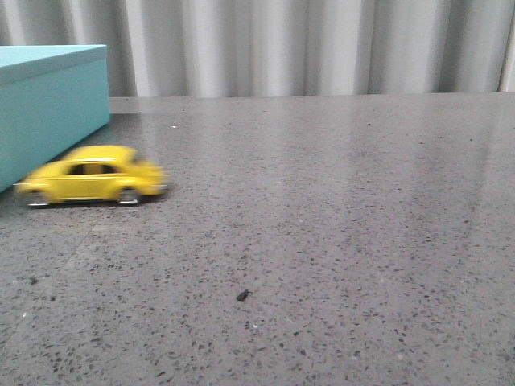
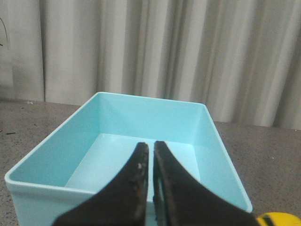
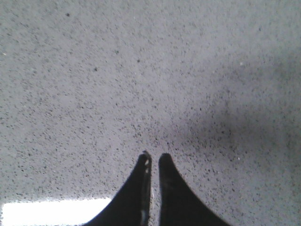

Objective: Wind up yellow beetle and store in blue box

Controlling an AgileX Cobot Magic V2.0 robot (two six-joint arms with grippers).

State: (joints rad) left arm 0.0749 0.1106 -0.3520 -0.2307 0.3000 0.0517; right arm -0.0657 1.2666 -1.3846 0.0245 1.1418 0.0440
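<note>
The yellow beetle [image 1: 92,176] stands on the grey table at the left, blurred by motion, just in front of the blue box [image 1: 48,104]. A sliver of the beetle shows at the edge of the left wrist view [image 2: 277,220]. The blue box [image 2: 51,155] is open and empty in the left wrist view, with no lid on it. My left gripper [image 2: 151,148] is shut and empty, held over the near wall of the box. My right gripper [image 3: 154,159] is shut and empty above bare table. Neither gripper shows in the front view.
A grey speckled table [image 1: 338,217] runs to a pleated grey curtain [image 1: 306,44] at the back. A small dark speck [image 1: 241,295] lies near the front middle. A bright patch of glare [image 3: 51,213] shows beside the right gripper.
</note>
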